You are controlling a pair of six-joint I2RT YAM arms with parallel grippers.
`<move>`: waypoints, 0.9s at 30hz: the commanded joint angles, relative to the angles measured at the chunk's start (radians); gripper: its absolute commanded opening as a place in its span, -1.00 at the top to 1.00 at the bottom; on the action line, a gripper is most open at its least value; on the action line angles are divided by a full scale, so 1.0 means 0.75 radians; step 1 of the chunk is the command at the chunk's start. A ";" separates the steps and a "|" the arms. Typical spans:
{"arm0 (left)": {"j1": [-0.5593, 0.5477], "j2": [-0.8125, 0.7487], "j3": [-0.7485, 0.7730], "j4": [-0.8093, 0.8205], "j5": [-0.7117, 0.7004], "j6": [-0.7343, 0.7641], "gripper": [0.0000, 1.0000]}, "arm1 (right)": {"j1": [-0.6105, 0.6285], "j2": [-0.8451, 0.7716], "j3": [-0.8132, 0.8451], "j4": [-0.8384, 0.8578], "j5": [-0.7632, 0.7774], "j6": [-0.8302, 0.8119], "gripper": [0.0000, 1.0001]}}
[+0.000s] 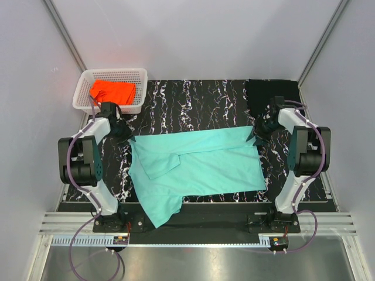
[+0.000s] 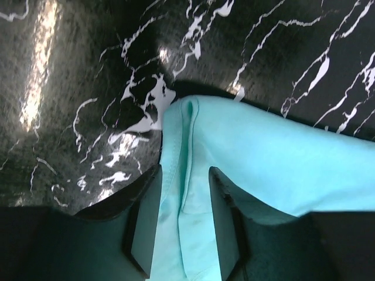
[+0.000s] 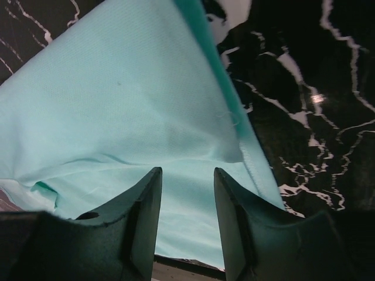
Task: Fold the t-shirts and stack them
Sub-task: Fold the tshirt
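- Here the teal shirt (image 1: 199, 167) lies spread across the middle of the table (image 1: 193, 102), its long side running left to right.
- Left of centre we see one part folded in over the body. At the near left, a corner of the cloth reaches past the table's near edge.
- The shirt's far left corner lies on the table beneath the fingers of the left gripper (image 2: 183, 228), which is part open.
- The far right corner lies on the table as well. The cloth fills the gap of the right gripper (image 3: 186, 228), which is part open, and the hem runs down past its right finger.
- We find the orange shirt (image 1: 112, 92) crumpled in the basket (image 1: 114, 71) at the far left corner, just beyond the left arm.
- The black shirt (image 1: 269, 89) lies flat at the table's far right corner, beyond the right arm. Against the dark top we cannot make out its folds.
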 commanded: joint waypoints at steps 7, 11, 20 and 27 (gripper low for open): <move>0.009 0.097 0.089 0.084 0.071 -0.012 0.30 | -0.116 0.019 0.143 -0.024 0.043 -0.032 0.09; 0.009 0.113 0.079 0.110 0.108 -0.030 0.35 | -0.116 0.090 0.243 -0.028 0.030 -0.040 0.08; 0.007 0.125 0.098 0.127 0.108 -0.034 0.68 | -0.116 0.192 0.360 -0.038 0.014 -0.012 0.11; 0.019 0.158 0.130 0.125 0.098 -0.030 0.67 | -0.116 0.256 0.395 -0.040 -0.070 -0.020 0.07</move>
